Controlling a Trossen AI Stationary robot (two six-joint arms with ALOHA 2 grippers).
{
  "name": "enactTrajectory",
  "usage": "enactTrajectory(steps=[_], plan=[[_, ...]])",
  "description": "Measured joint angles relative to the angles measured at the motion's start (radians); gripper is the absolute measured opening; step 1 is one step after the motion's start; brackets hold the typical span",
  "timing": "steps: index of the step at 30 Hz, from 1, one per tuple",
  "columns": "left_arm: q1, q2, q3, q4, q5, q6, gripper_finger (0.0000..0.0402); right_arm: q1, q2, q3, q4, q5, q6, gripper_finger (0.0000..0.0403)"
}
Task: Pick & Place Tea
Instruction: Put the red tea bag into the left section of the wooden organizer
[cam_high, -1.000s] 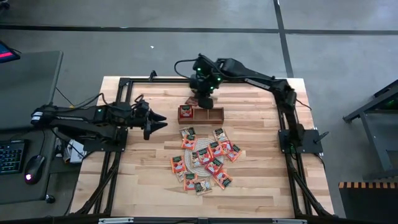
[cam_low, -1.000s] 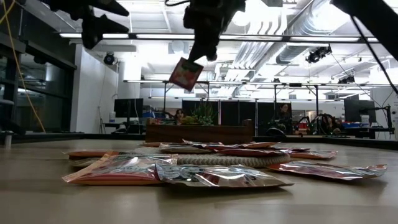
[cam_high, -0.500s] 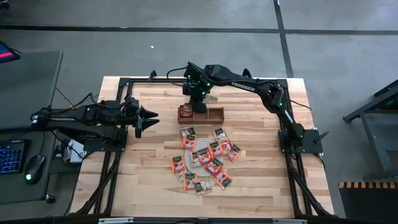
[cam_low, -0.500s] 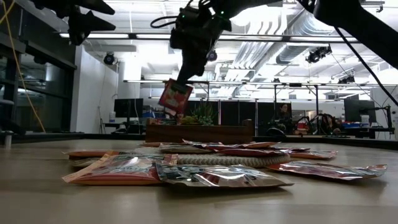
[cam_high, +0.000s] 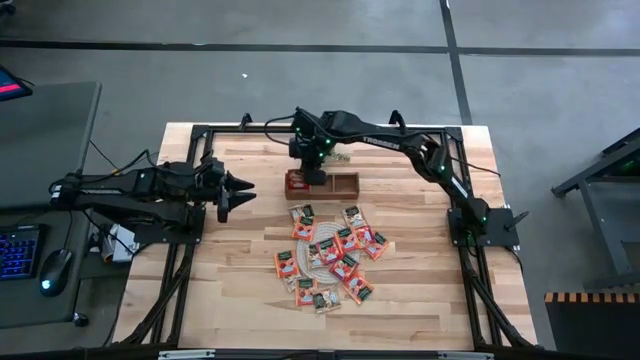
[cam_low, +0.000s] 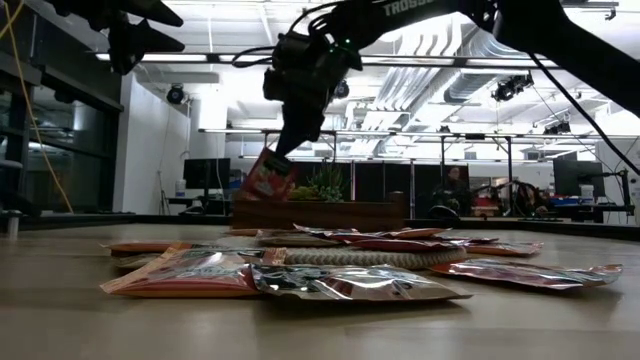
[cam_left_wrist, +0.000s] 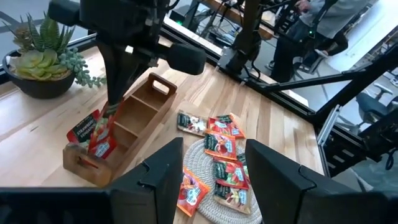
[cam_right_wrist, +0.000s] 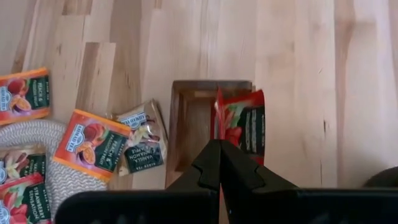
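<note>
Tea sachet (cam_right_wrist: 239, 124) hung edge-down from my right gripper (cam_right_wrist: 219, 163), jaws clamped on its top edge, directly over the end compartment of the wooden tray (cam_left_wrist: 134, 121). Left gripper (cam_high: 232, 192) waited well apart, jaws apart, holding nothing.

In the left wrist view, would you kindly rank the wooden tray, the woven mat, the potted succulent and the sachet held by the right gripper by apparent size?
1. wooden tray
2. woven mat, partly covered and cut off by the fingers, so unsure against the tray
3. potted succulent, cut off at the edge
4. sachet in the right gripper
</note>
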Motion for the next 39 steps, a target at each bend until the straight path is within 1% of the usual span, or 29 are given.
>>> enactTrajectory(steps=[7,13,28,39], plan=[[0.0,0.0,0.0,-0.003,0.003,-0.002,0.0172,-0.006,0.001,-0.001,-0.016,0.026,0.0,0.0],[0.0,0.0,0.0,-0.003,0.021,-0.003,0.0172,-0.011,0.001,-0.001,-0.023,0.028,0.003,0.0],[0.0,0.0,0.0,-0.011,0.023,-0.003,0.0172,-0.009,0.001,-0.001,-0.032,0.024,-0.004,0.0],[0.0,0.0,0.0,-0.011,0.023,-0.003,0.0172,-0.004,0.035,-0.002,-0.031,0.023,-0.007,0.0]])
